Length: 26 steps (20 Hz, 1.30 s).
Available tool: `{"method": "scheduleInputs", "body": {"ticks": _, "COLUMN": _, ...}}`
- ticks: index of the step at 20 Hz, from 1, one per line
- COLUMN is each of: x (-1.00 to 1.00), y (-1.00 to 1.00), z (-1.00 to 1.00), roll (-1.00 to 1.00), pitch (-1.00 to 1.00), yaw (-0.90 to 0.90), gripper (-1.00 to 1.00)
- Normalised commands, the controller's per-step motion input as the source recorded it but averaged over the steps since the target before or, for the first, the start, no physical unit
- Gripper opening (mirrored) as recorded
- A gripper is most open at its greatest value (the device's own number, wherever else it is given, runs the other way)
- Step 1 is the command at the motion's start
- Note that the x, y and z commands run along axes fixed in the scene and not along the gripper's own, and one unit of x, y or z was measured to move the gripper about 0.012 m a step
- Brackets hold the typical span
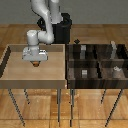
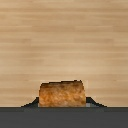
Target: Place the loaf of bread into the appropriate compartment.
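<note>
Loaf [image 2: 62, 94] sits between the fingers of the gripper [image 1: 35, 63], clamped, over the light wooden tray [image 1: 10, 70] on the exterior view's left. Dark compartment box [image 1: 95, 62] is beside the tray, holding small grey blocks [image 1: 84, 73].

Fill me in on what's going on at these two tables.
A single robot arm has its gripper lowered over the light wooden tray on the exterior view's left. The loaf of bread, a small orange-brown block, sits right at the fingers, seen close up in the wrist view against the tray's wood. The fingers have closed on it. The dark compartment box on the exterior view's right holds a few small grey-white blocks; the loaf is not there yet.
</note>
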Motion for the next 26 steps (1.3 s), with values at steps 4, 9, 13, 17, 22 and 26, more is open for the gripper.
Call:
{"method": "scheduleInputs", "body": {"ticks": 4, "x": 0.0, "y": 0.0, "z": 1.0, "roll": 0.0, "pitch": 0.0, "yaw": 0.0, "gripper": -1.0}}
{"method": "scheduleInputs", "body": {"ticks": 9, "x": 0.0, "y": 0.0, "z": 1.0, "roll": 0.0, "pitch": 0.0, "yaw": 0.0, "gripper": -1.0}}
{"method": "scheduleInputs", "body": {"ticks": 13, "x": 0.0, "y": 0.25, "z": 0.25, "roll": 0.0, "pitch": 0.0, "yaw": 0.0, "gripper": -1.0}}
{"method": "scheduleInputs", "body": {"ticks": 17, "x": 0.0, "y": 1.0, "z": 0.0, "roll": 0.0, "pitch": 0.0, "yaw": 0.0, "gripper": -1.0}}
{"method": "scheduleInputs", "body": {"ticks": 22, "x": 0.0, "y": 1.0, "z": 0.0, "roll": 0.0, "pitch": 0.0, "yaw": 0.0, "gripper": -1.0}}
{"method": "scheduleInputs", "body": {"ticks": 26, "x": 0.0, "y": 1.0, "z": 0.0, "roll": 0.0, "pitch": 0.0, "yaw": 0.0, "gripper": -1.0}}
